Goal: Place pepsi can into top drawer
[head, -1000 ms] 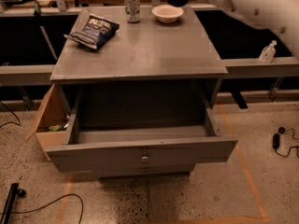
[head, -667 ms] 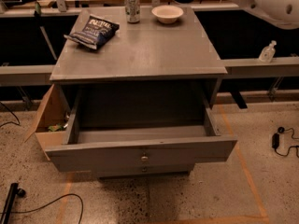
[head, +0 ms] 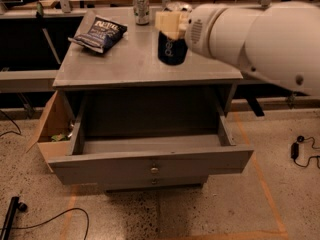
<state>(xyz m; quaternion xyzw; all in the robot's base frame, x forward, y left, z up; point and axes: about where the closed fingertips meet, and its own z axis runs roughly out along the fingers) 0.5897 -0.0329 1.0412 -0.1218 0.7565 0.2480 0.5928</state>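
The pepsi can (head: 171,51), dark navy with white lettering, hangs upright in my gripper (head: 172,28) well above the right-middle of the grey cabinet top (head: 125,64). The gripper's pale fingers are shut on the can's upper part, and my big white arm (head: 260,39) reaches in from the right. The top drawer (head: 150,143) is pulled wide open below and in front of the can. Its inside shows nothing in it, and its front carries a small round knob (head: 154,170).
A pale silver can (head: 141,6) stands at the back of the cabinet top. A dark chip bag (head: 100,33) lies at its back left. A lower drawer knob (head: 154,181) sits under the open drawer. A cardboard box (head: 50,129) is at the cabinet's left; cables lie on the floor.
My arm has swung from the back right corner forward and left over the cabinet top, bringing the pepsi can with it. The drawer has stayed open.
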